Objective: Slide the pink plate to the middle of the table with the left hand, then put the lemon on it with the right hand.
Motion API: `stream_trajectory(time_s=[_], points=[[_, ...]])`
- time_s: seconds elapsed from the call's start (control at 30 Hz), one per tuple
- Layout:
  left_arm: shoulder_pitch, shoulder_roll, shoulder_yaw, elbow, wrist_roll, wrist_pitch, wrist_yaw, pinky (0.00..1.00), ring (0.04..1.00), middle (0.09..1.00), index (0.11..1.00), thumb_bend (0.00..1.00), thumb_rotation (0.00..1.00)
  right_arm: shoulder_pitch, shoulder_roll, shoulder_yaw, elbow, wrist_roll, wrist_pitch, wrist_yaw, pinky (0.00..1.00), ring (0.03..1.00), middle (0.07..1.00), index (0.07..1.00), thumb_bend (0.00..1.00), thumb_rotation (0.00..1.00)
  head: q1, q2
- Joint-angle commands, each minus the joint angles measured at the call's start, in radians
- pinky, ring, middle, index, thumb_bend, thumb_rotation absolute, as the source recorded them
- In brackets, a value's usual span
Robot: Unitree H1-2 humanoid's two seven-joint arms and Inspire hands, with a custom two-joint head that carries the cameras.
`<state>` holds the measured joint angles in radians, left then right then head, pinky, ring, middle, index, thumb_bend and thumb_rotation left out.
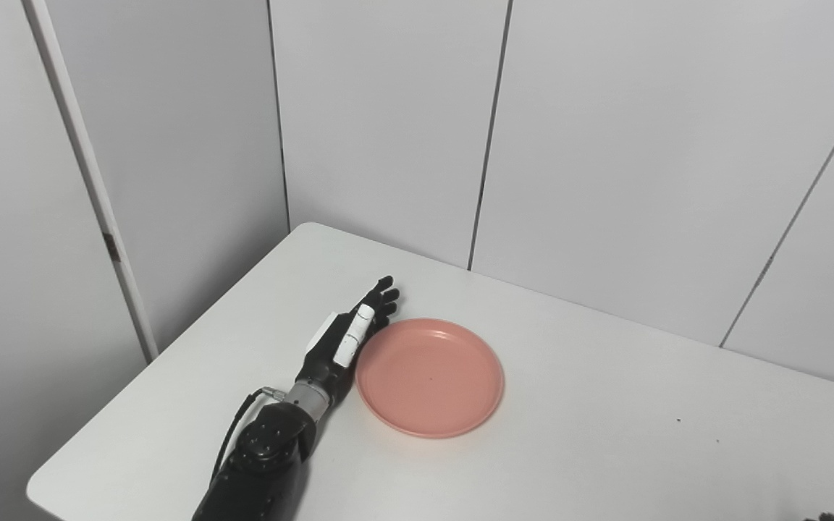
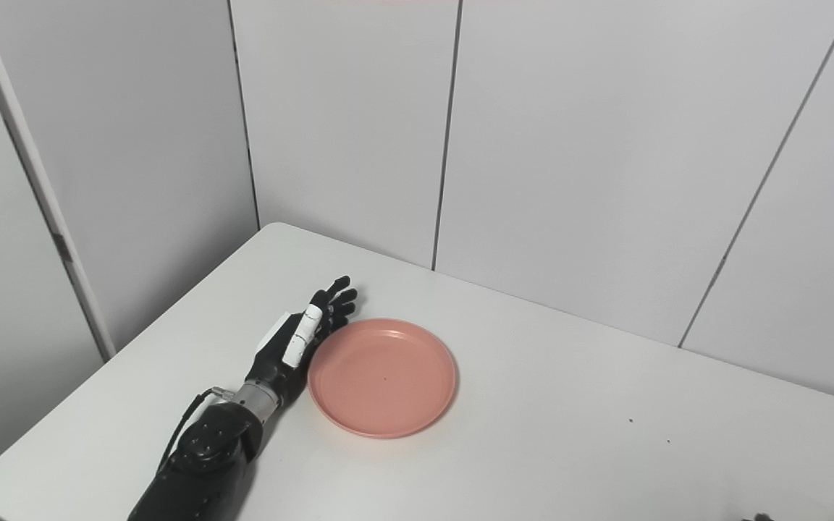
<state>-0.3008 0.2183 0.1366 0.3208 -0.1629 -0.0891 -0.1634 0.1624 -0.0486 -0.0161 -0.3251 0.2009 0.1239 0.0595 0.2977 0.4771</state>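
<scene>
While the left robot hand (image 1: pixel 348 336) lies flat on the white table (image 1: pixel 605 405) with fingers stretched out and apart, holding nothing, its inner edge touches the left rim of the pink plate (image 1: pixel 429 376). Only a dark sliver of the right robot hand (image 1: pixel 826 517) shows at the bottom corner, its state impossible to tell

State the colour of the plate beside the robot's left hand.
Salmon pink, plain; the plate shows best in the left eye view.
</scene>
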Motion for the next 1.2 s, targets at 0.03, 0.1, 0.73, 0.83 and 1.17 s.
stream_trajectory(time_s=[0.03, 0.1, 0.73, 0.83, 1.17], points=[[0.049, -0.045, -0.028, -0.025, 0.0, 0.032, 0.003, 0.97, 0.963, 0.961, 0.968, 0.82, 1.0, -0.005, -0.005, 0.006, -0.021, -0.018, -0.072, 0.017, 1.0, 1.0, 1.0, 1.0, 0.69, 0.97, -0.041, 0.012], [0.06, -0.05, -0.039, -0.05, 0.002, 0.05, 0.001, 0.97, 0.966, 0.965, 0.972, 0.82, 1.0, -0.002, 0.002, 0.004, -0.021, -0.026, -0.083, 0.014, 1.0, 1.0, 1.0, 1.0, 0.66, 0.97, -0.07, 0.022], [0.111, -0.095, -0.092, -0.141, -0.048, 0.133, -0.014, 0.97, 0.954, 0.952, 0.953, 0.8, 1.0, -0.005, 0.037, 0.047, -0.066, -0.093, -0.059, -0.006, 1.0, 1.0, 0.986, 1.0, 0.59, 0.9, -0.362, 0.173], [0.125, -0.096, -0.099, -0.157, -0.056, 0.151, -0.02, 0.98, 0.962, 0.96, 0.962, 0.81, 1.0, -0.008, 0.044, 0.06, -0.071, -0.111, -0.049, -0.011, 1.0, 1.0, 0.987, 1.0, 0.6, 0.91, -0.427, 0.195], [0.145, -0.1, -0.11, -0.198, -0.128, 0.184, -0.06, 0.98, 0.966, 0.966, 0.977, 0.81, 1.0, -0.03, 0.062, 0.09, -0.078, -0.154, -0.019, -0.028, 1.0, 1.0, 0.992, 1.0, 0.57, 0.9, -0.496, 0.227]])
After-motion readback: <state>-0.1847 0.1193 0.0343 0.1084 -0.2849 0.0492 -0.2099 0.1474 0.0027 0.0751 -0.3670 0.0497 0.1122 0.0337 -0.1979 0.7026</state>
